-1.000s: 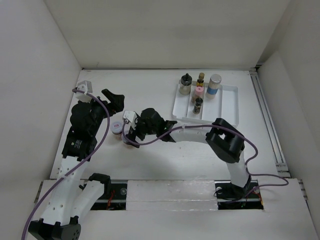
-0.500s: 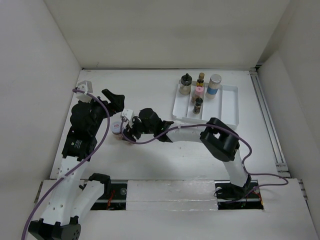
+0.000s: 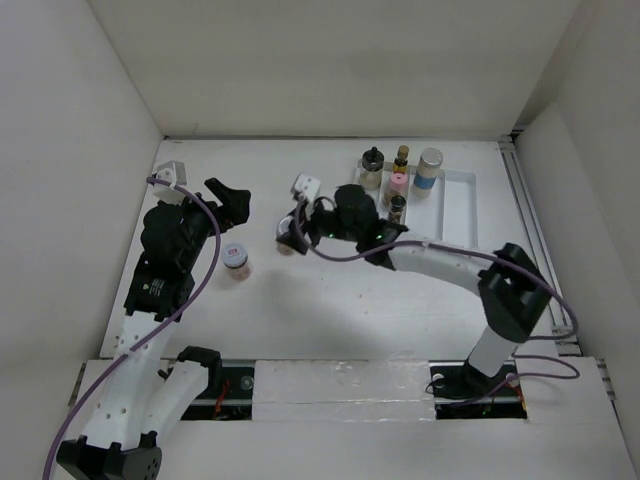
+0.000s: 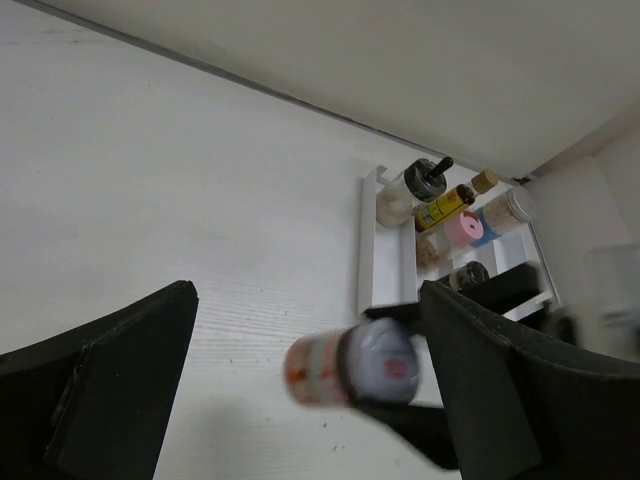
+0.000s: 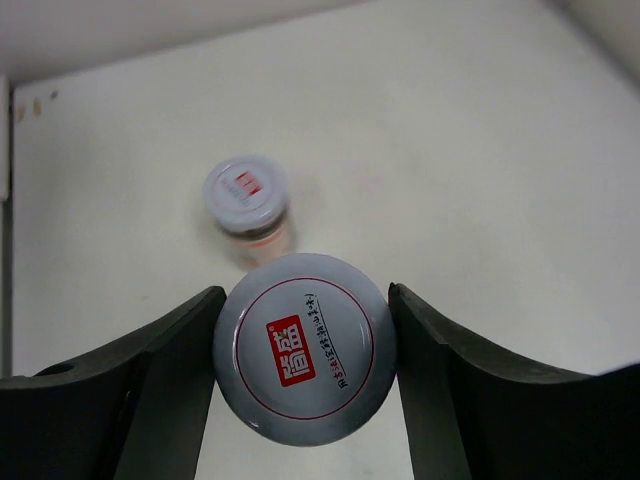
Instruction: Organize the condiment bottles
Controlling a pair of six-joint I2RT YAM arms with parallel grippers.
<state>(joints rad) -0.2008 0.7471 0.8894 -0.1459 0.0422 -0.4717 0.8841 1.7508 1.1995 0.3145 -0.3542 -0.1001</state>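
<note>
There are seven condiment bottles (image 3: 398, 183). Five stand in the one tray (image 3: 458, 207) at the far right, two outside it.

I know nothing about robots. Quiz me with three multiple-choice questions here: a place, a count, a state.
1. Where does the loose jar stand? A on the table, outside the tray; B on the floor; C atop another jar.
2. How many bottles stand in the tray? A three; B five; C seven.
3. The right gripper is: A open, empty; B unseen; C shut on a white-lidded jar.
Answers: 1 A, bare tabletop surrounds it; 2 B, five lids show there; 3 C, its fingers press the lid's sides.
</note>
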